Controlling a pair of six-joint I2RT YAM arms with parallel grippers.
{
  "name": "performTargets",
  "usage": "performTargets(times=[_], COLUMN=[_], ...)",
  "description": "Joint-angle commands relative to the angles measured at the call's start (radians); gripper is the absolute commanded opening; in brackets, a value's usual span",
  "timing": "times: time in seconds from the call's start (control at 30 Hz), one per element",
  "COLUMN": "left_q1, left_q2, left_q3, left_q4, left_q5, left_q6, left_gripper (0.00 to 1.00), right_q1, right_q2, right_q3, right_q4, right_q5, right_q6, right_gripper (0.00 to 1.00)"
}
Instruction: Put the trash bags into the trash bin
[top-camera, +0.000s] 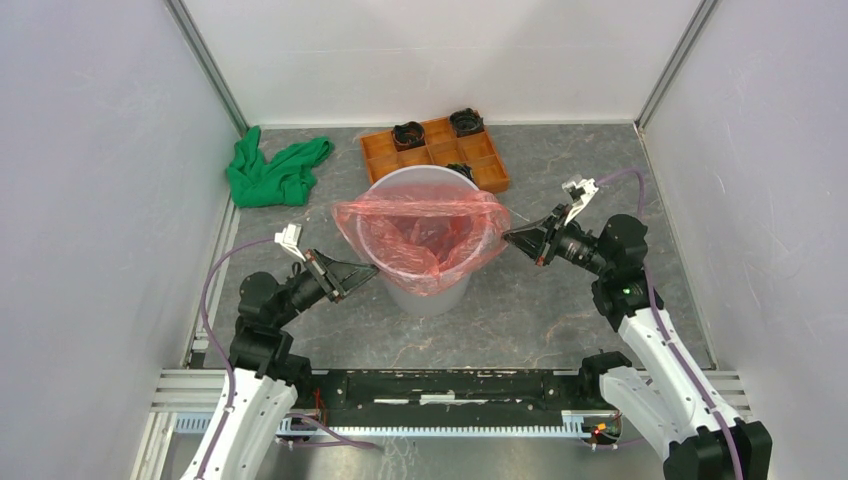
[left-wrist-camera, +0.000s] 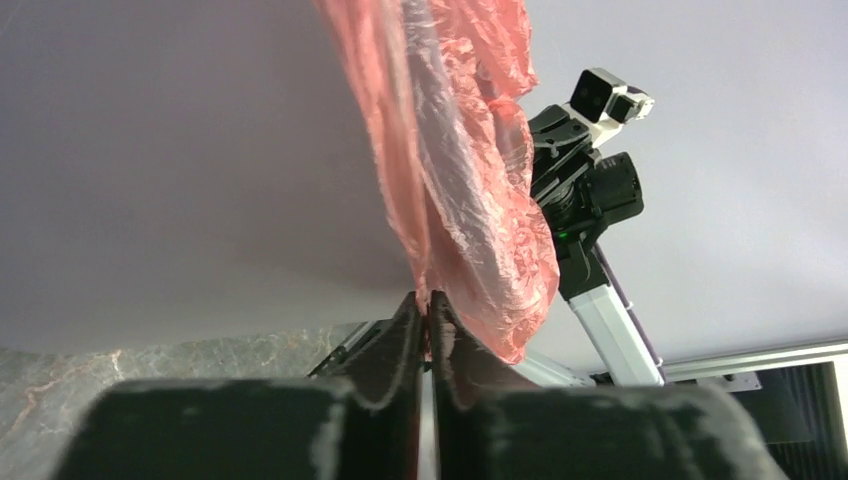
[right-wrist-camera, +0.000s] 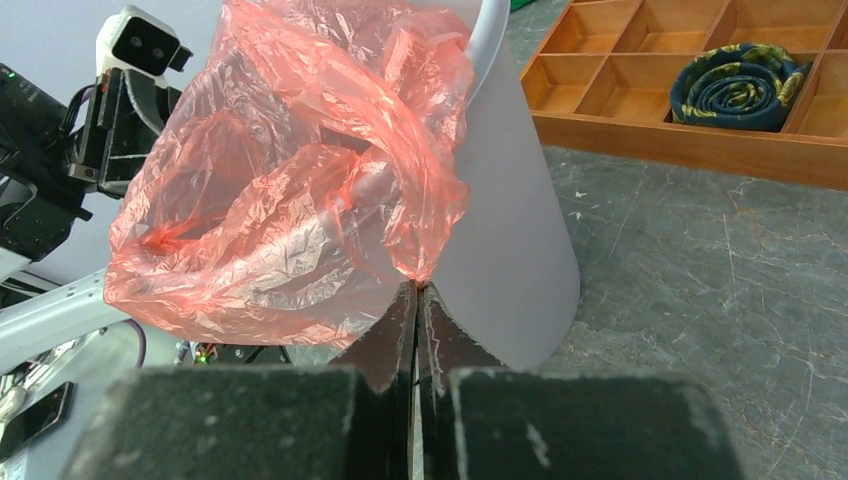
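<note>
The light grey round trash bin (top-camera: 432, 290) stands upright mid-table. The red-orange translucent trash bag (top-camera: 420, 228) is spread over its mouth, its edge folded over the rim and its middle sagging inside. My left gripper (top-camera: 372, 268) is shut on the bag's edge at the bin's left side; the film (left-wrist-camera: 470, 200) rises from its fingertips (left-wrist-camera: 428, 297). My right gripper (top-camera: 508, 236) is shut on the bag's edge at the bin's right side; the film (right-wrist-camera: 290, 190) bunches above its tips (right-wrist-camera: 416, 287) against the bin wall (right-wrist-camera: 510, 240).
An orange compartment tray (top-camera: 434, 150) with dark rolled items lies behind the bin, also in the right wrist view (right-wrist-camera: 690, 90). A green cloth (top-camera: 272, 170) lies at the back left. White walls close three sides.
</note>
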Motion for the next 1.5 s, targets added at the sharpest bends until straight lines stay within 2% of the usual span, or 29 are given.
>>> performTargets(times=[0.0, 0.07, 0.17, 0.23, 0.3, 0.43, 0.57, 0.63, 0.7, 0.77, 0.9, 0.97, 1.03, 1.13, 1.2, 1.3, 1.37, 1.47], left_q1=[0.003, 0.003, 0.003, 0.003, 0.003, 0.003, 0.003, 0.003, 0.003, 0.003, 0.003, 0.003, 0.003, 0.003, 0.003, 0.003, 0.003, 0.003], left_q2=[0.013, 0.014, 0.009, 0.021, 0.049, 0.107, 0.215, 0.282, 0.328, 0.335, 0.222, 0.187, 0.192, 0.258, 0.304, 0.34, 0.359, 0.374], left_q3=[0.021, 0.06, 0.128, 0.169, 0.187, 0.177, 0.203, 0.227, 0.257, 0.308, 0.389, 0.426, 0.461, 0.524, 0.554, 0.573, 0.573, 0.559], left_q4=[0.019, -0.097, -0.3, -0.439, -0.504, -0.436, -0.365, -0.364, -0.406, -0.515, -0.647, -0.694, -0.719, -0.737, -0.725, -0.669, -0.642, -0.617], left_q5=[0.018, -0.014, -0.098, -0.161, -0.201, -0.186, -0.222, -0.237, -0.285, -0.349, -0.482, -0.525, -0.544, -0.56, -0.539, -0.481, -0.451, -0.451], left_q6=[0.001, 0.057, 0.165, 0.231, 0.274, 0.271, 0.296, 0.34, 0.384, 0.443, 0.479, 0.491, 0.511, 0.564, 0.596, 0.617, 0.625, 0.63], left_gripper=[0.03, 0.02, 0.02, 0.02, 0.02, 0.02, 0.02, 0.02, 0.03, 0.16, 0.54, 0.67, 0.75, 0.82, 0.84, 0.85, 0.86, 0.82], right_q1=[-0.001, 0.0, 0.0, 0.0, 0.0, 0.0, 0.013, 0.021, 0.023, 0.03, 0.068, 0.089, 0.103, 0.142, 0.171, 0.211, 0.264, 0.374], right_q2=[-0.022, -0.034, -0.076, -0.09, -0.08, -0.027, 0.07, 0.12, 0.159, 0.156, 0.038, -0.023, -0.059, -0.06, -0.042, 0.005, 0.039, 0.146], right_q3=[0.006, 0.033, 0.087, 0.089, 0.071, 0.01, -0.012, 0.0, 0.046, 0.099, 0.149, 0.176, 0.218, 0.287, 0.323, 0.381, 0.409, 0.485], right_q4=[0.037, -0.042, -0.228, -0.276, -0.278, -0.111, 0.06, 0.07, -0.01, -0.128, -0.334, -0.407, -0.449, -0.447, -0.445, -0.423, -0.387, -0.424], right_q5=[-0.013, 0.015, 0.136, 0.162, 0.158, 0.13, 0.196, 0.253, 0.302, 0.346, 0.523, 0.625, 0.674, 0.649, 0.665, 0.593, 0.494, 0.429], right_q6=[-0.008, -0.054, -0.18, -0.218, -0.223, -0.177, -0.151, -0.197, -0.254, -0.317, -0.406, -0.433, -0.454, -0.501, -0.523, -0.57, -0.65, -0.848], right_gripper=[0.01, 0.0, 0.01, 0.0, 0.0, 0.01, 0.01, 0.03, 0.1, 0.2, 0.37, 0.44, 0.49, 0.57, 0.62, 0.7, 0.76, 0.79])
